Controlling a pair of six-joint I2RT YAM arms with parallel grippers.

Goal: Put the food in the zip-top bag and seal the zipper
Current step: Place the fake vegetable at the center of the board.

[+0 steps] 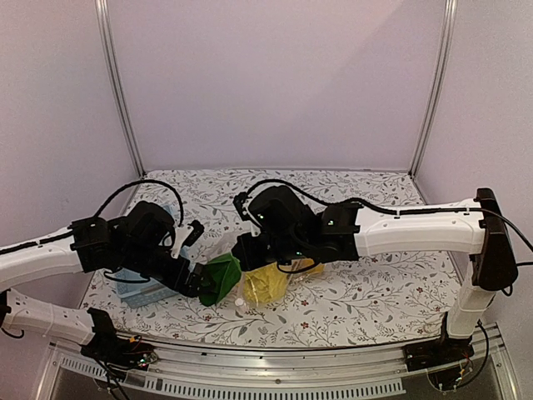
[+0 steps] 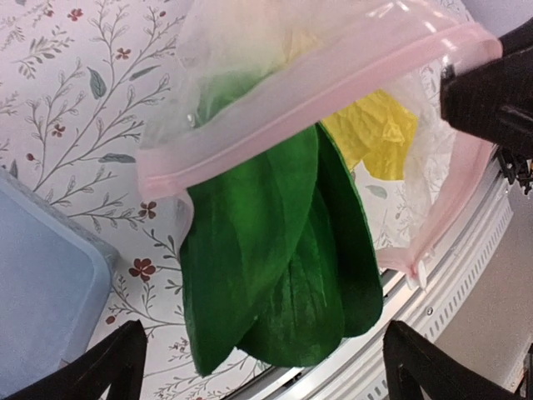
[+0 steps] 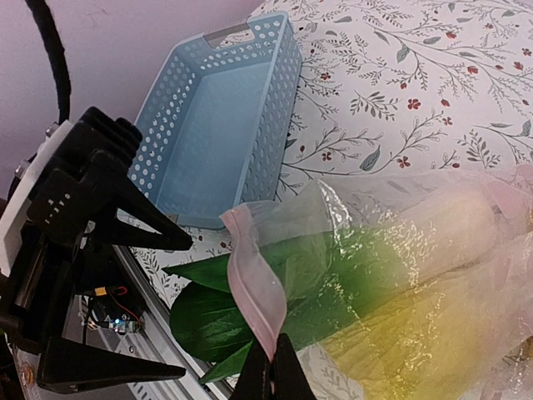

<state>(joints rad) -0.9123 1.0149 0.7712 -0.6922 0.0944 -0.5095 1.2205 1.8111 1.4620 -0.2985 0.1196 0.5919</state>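
Note:
The clear zip-top bag (image 1: 223, 247) lies at the near middle, its mouth toward the left arm. Its pink zipper strip (image 2: 316, 92) hangs open. My right gripper (image 3: 273, 357) is shut on the zipper strip (image 3: 254, 283) and holds the mouth edge up. The dark-green bok choy (image 2: 283, 258) is partly inside, its leaves sticking out of the mouth. The yellow napa cabbage (image 1: 265, 285) is in the bag. My left gripper (image 2: 265, 354) is open, its fingers wide on either side of the leaf tips without touching them. I cannot make out the round fruits.
The light-blue slotted basket (image 3: 216, 108) (image 1: 133, 287) stands empty at the left, partly under my left arm. The table's metal front rail (image 2: 466, 250) runs just past the bag's mouth. A small white tab (image 2: 416, 272) sits at the mouth corner.

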